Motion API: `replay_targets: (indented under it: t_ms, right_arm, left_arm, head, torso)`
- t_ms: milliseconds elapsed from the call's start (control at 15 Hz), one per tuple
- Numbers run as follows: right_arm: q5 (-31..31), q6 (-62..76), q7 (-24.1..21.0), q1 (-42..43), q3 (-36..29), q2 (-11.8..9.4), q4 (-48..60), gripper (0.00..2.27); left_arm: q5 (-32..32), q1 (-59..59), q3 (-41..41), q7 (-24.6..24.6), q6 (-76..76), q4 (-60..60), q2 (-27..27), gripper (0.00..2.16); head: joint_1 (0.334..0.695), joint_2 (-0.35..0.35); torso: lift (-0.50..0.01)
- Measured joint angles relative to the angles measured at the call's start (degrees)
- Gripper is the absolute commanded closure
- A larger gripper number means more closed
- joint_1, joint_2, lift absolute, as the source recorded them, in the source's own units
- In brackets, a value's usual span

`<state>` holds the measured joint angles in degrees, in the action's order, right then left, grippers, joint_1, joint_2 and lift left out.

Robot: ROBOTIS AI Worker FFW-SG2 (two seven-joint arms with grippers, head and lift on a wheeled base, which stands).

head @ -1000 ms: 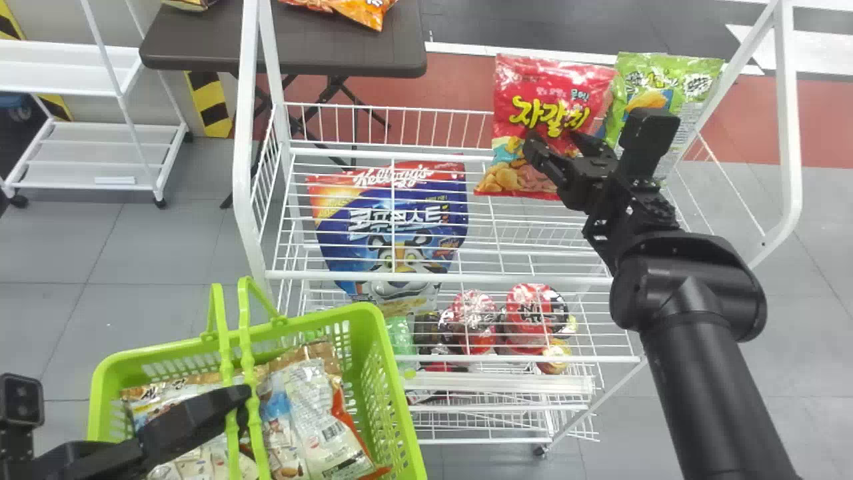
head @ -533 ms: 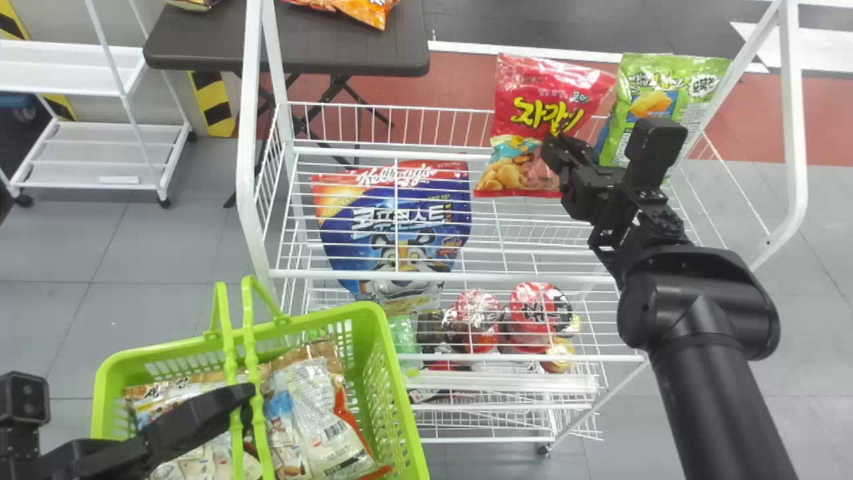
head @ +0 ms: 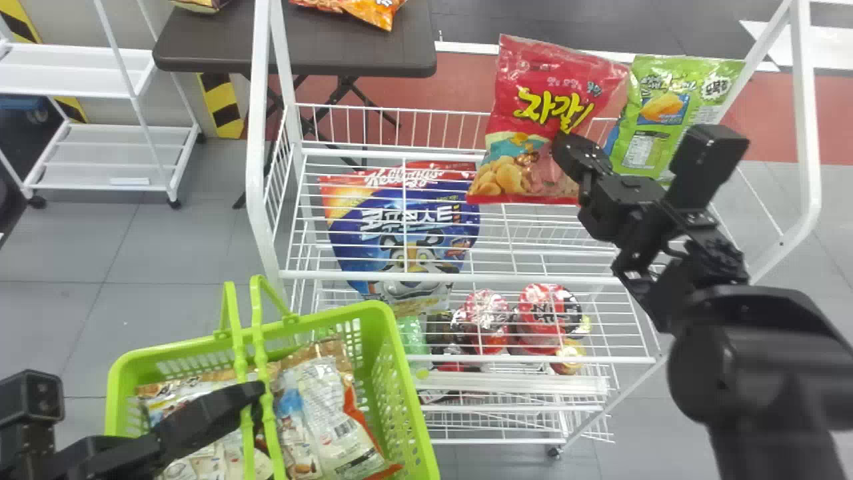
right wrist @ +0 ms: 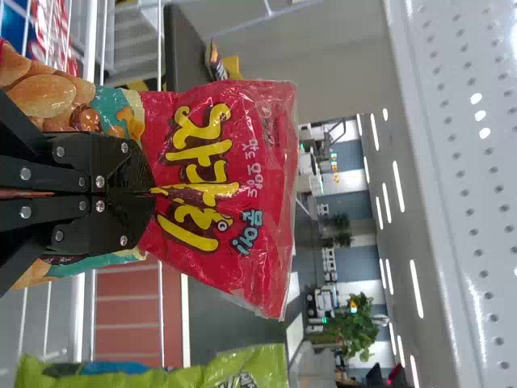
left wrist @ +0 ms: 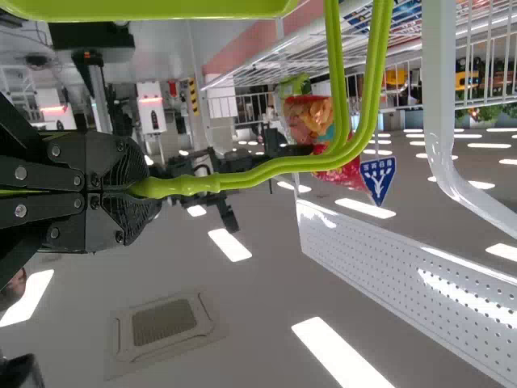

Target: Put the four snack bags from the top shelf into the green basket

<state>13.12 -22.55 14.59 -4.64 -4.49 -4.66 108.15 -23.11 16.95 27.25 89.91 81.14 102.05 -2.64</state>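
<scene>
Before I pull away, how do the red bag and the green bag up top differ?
The red bag is pinched in the right claw; the green bag is free of it. The red bag is left of the green bag. Both are roughly upright.

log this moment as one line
right gripper: closed on red snack bag | left gripper: closed on basket handles | green snack bag: ungripped, right of red bag | basket: snack bags inside

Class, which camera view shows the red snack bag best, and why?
The head view: the red snack bag shows from top to bottom edge. The right wrist view is closer, but the right gripper covers the bag's middle; the left wrist view shows it smaller, partly behind the basket handles.
</scene>
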Motion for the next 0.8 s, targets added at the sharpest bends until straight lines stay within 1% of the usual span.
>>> replay_targets:
  t_ms: [67,133,400,467,600,733,800]
  right_arm:
    - [1.2,-3.4,0.0,-2.8,0.4,0.0,4.8,2.25]
    - [2.3,-6.9,0.0,-5.4,0.7,0.0,8.9,2.25]
    - [8.3,-19.7,1.2,-13.0,2.7,-0.1,19.6,2.25]
    - [10.4,-22.5,1.5,-14.4,3.5,-0.2,21.1,2.25]
    - [13.5,-27.3,2.1,-15.9,5.3,-0.3,22.8,2.25]
    - [15.0,-30.5,2.4,-16.6,8.0,-0.7,23.7,2.25]
    - [15.4,-31.0,2.6,-16.8,9.1,-1.0,23.9,2.25]
  left_arm:
    - [0.0,-0.1,0.0,0.0,0.0,0.0,0.0,2.15]
    - [0.0,-0.2,0.0,0.0,0.0,0.0,0.0,2.15]
    - [0.1,-0.5,0.0,0.0,0.0,0.0,0.0,2.15]
    - [0.2,-0.6,0.0,0.0,0.0,0.0,0.0,2.15]
    - [0.2,-0.7,-0.1,0.0,0.2,0.0,0.0,2.15]
    - [0.2,-0.7,-0.1,0.0,0.2,0.0,-0.1,2.15]
    - [0.2,-0.7,-0.1,0.0,0.2,0.0,-0.1,2.15]
  head:
    - [0.695,-0.05]
    - [0.695,-0.025]
    - [0.695,0.047]
    - [0.695,0.098]
    - [0.695,0.148]
    - [0.695,0.196]
    - [0.695,0.237]
  torso:
    - [0.0]
    - [0.0]
    - [0.0]
    - [0.0]
    - [0.0]
    - [0.0]
    - [0.0]
